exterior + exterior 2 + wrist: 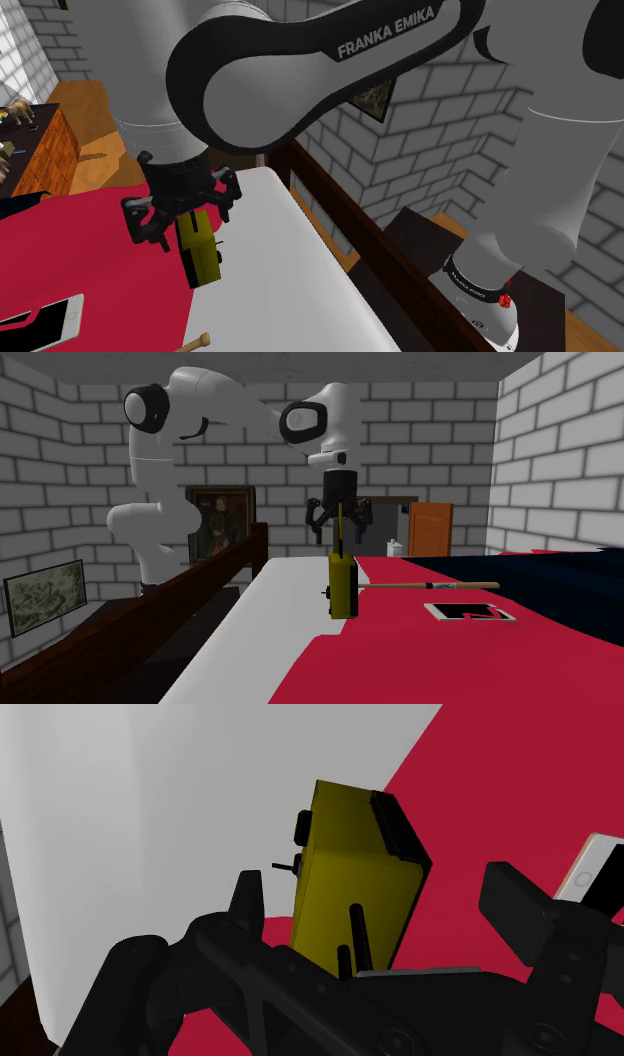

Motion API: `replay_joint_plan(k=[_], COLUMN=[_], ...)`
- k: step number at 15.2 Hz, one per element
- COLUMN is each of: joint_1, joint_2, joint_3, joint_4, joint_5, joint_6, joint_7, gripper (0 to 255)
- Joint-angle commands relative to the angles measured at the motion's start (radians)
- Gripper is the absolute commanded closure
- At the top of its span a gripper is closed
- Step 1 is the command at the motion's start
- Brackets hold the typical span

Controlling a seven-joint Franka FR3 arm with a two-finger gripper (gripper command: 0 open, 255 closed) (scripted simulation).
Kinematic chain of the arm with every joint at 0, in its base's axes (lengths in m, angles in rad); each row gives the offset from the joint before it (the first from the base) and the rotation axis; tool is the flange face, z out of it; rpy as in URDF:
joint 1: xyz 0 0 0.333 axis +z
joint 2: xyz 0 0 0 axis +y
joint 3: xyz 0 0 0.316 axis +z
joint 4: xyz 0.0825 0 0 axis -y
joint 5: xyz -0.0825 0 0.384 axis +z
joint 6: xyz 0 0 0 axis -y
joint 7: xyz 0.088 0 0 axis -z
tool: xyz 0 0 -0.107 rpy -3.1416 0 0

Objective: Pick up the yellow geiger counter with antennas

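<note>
The tool (338,528) hangs straight above the yellow geiger counter (343,587), fingers pointing down. They stand wide apart and grip nothing. In the wrist view the yellow box lies in the gap between them, touching neither finger. Two thin black antennas (356,926) stick up from its near end towards the tool. In the second exterior view one thin rod rises from the top of the box into the space between the fingers.

The geiger counter stands upright on the bed (265,627), right where the white sheet meets the red cover (420,652). It has a black strip along its right side in the wrist view and small black knobs on one side.

A white phone (470,612) lies flat on the red cover, to the second exterior view's right of the box and about as far from that camera. A long wooden stick (430,585) lies on the cover just behind the phone, its near end close to the box; I cannot tell whether they touch.

A dark wooden rail (200,582) runs along the bed's edge at the second exterior view's left. Beyond it, a framed portrait (220,522) hangs on the grey brick wall, and an orange-brown door (430,530) stands open at the far end of the room.
</note>
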Motion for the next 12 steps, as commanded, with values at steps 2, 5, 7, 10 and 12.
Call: replay_joint_plan(k=[2,5,7,10,12], joint_1=[0.003,0.006,0.005,0.005,0.005], joint_2=[0.015,0.027,0.027,0.026,0.027], joint_3=[-0.004,-0.008,-0.008,-0.008,-0.008], joint_4=[-0.025,-0.047,-0.047,-0.047,-0.046], joint_5=[-0.014,-0.025,-0.024,-0.024,-0.024], joint_6=[0.036,0.066,0.066,0.066,0.065], joint_7=[0.01,0.018,0.017,0.017,0.017], gripper=[0,0,255,255,255])
